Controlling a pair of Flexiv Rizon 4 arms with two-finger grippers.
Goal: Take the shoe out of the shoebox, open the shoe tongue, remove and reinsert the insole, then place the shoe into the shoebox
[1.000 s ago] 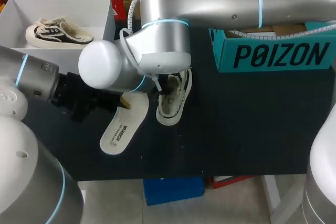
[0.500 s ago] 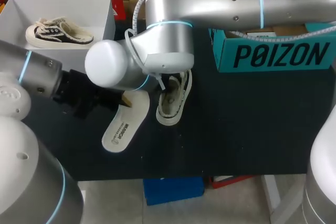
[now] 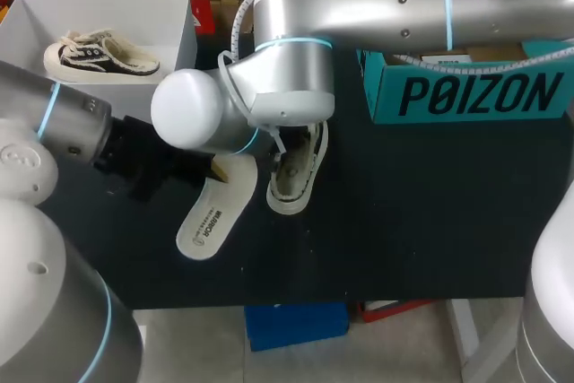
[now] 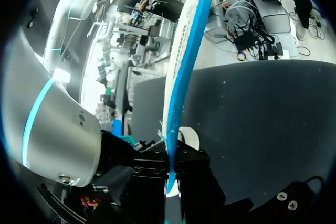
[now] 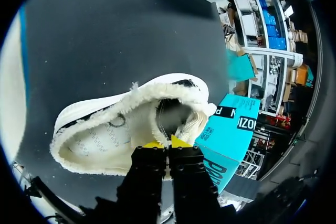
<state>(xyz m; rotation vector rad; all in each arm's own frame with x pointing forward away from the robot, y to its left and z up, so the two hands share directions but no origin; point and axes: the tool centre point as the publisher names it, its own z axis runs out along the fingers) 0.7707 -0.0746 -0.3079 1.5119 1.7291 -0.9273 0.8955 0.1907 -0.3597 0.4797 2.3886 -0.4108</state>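
While left gripper (image 4: pixel 172 156) pinches insole (image 4: pixel 185 51) edge-on | right gripper (image 5: pixel 168 144) clamps shoe (image 3: pixel 291 187) collar, frame centre | I fear insole buckling if misaligned at entry

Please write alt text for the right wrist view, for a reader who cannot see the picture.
The right gripper is shut on the frayed rim of a cream shoe, which lies on the dark table with its opening towards the camera. A teal box stands beyond the shoe.
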